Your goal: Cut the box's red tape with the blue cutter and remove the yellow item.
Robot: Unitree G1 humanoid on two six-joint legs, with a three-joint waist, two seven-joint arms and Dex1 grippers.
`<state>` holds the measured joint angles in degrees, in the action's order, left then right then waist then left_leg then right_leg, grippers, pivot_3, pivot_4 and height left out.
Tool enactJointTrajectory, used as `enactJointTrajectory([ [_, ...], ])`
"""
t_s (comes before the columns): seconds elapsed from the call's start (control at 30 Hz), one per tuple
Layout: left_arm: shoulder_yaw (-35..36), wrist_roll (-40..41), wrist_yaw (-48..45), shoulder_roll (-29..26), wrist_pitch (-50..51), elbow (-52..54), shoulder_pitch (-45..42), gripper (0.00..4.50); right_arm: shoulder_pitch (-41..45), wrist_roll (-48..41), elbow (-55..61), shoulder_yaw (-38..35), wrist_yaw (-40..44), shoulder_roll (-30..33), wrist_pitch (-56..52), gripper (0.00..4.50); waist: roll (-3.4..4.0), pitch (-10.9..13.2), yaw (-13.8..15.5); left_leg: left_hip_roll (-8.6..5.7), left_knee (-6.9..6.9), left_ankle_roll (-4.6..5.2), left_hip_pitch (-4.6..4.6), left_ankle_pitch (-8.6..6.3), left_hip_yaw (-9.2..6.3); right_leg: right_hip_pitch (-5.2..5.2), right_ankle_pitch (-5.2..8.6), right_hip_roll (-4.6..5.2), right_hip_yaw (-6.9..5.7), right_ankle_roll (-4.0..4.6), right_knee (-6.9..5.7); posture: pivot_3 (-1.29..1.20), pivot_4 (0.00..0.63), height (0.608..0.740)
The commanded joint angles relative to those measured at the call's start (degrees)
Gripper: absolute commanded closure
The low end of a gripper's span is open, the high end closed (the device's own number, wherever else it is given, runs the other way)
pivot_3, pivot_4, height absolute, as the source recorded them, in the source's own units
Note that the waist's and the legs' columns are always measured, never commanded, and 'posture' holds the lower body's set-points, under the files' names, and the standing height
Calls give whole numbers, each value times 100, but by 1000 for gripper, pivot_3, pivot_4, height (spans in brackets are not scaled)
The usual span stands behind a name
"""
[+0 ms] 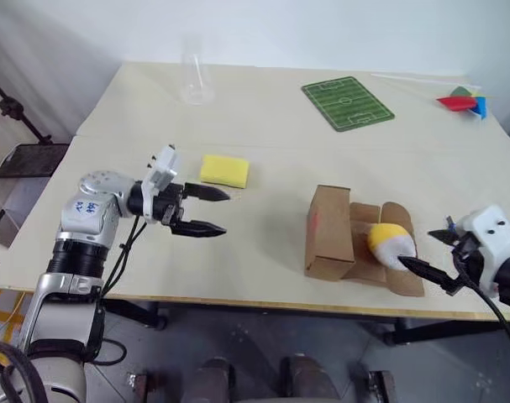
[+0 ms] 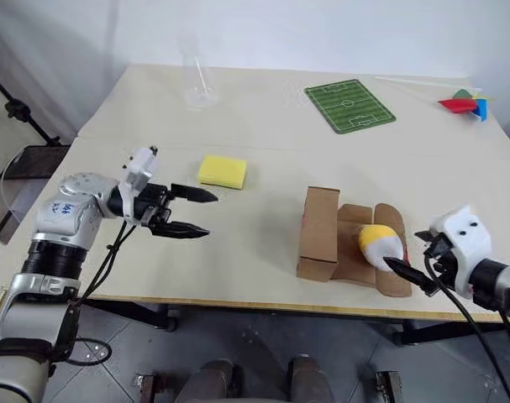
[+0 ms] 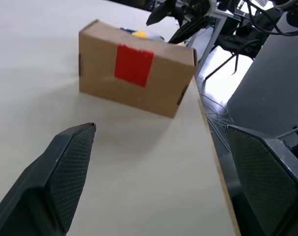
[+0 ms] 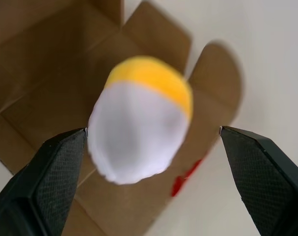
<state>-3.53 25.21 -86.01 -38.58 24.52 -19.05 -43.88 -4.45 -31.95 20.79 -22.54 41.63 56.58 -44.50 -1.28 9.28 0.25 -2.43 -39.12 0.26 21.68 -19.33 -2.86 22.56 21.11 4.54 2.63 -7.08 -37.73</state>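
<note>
The right gripper [image 4: 149, 147] gapes wide; between its ribbed black fingers sits the yellow item [image 4: 141, 125], a soft rounded lump, white below yellow, on the box's [image 1: 330, 231] spread cardboard flaps. The left gripper [image 1: 206, 211], also wide and empty, points toward the box's red tape [image 3: 133, 65], a spongy yellow block [image 1: 224, 170] off to one side.
</note>
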Motion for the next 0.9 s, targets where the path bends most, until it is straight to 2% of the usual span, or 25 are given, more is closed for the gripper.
enactJointTrajectory([
  [0.03, 168, 258, -135, -186, 225, 584, 155, 8, 467, -141, -390, 216, 154, -158, -87, 184, 1, 0, -17, -1, 0, 1, 0, 0, 1, 0, 0, 1, 0, 0, 0, 0, 150, 740],
  [0.1, 188, 285, -59, -227, 292, 701, 228, 0, 641, -75, -505, 348, 246, -185, 7, 586, 11, 5, -29, 1, 2, 0, -1, 0, 0, 0, 0, 0, -2, 0, 1, 0, 150, 740],
  [0.33, 264, 346, 99, -230, 444, 909, 325, 0, 767, 251, -763, 591, 523, -144, 437, 2785, 14, 7, -29, 0, 2, 0, 0, 0, 1, 0, 0, -1, -4, 0, -1, 0, 150, 740],
  [0.47, 399, 520, 280, -172, 695, 1000, 296, 0, 809, 24, -697, 88, 1050, -165, 1115, 3919, 18, 10, -29, 2, 2, 0, 0, 0, 1, 1, 0, -2, -5, 0, -1, 0, 150, 740],
  [0.53, 449, 703, 349, -210, 1139, 1024, 220, 0, 879, -159, -578, -269, 1418, -58, 1414, 4390, 20, 11, -29, 1, 2, 0, 0, 0, 2, 1, 0, -2, -5, 0, -1, 0, 150, 740],
  [0.6, 382, 924, 390, -390, 2041, 1043, 106, 0, 977, -199, -329, -430, 1731, 126, 1670, 4491, 22, 13, -31, 1, 2, 0, 0, 0, 1, 1, 0, -2, -5, 0, -3, 0, 150, 740],
  [0.7, 461, 1229, 583, -374, 2889, 930, -83, 0, 1319, -202, 129, -189, 1896, 281, 1883, 4491, 24, 14, -55, 5, 3, 0, -1, 0, 1, 2, 0, -7, -5, 0, -5, 0, 150, 740],
  [0.83, 557, 1624, 1009, -145, 3986, 776, -510, 0, 2105, 472, 525, 925, 1799, 285, 2277, 4491, 24, 14, -48, 8, 2, -3, -2, 1, -2, 2, 0, -8, -6, 0, -5, 0, 150, 740],
  [0.9, 657, 1895, 1231, 117, 4415, 827, -686, 0, 2696, 898, 628, 1623, 1512, 16, 2338, 4491, 24, 14, -50, 4, 1, -3, 0, 1, -1, 6, 0, -6, -5, 0, -7, 0, 150, 740],
])
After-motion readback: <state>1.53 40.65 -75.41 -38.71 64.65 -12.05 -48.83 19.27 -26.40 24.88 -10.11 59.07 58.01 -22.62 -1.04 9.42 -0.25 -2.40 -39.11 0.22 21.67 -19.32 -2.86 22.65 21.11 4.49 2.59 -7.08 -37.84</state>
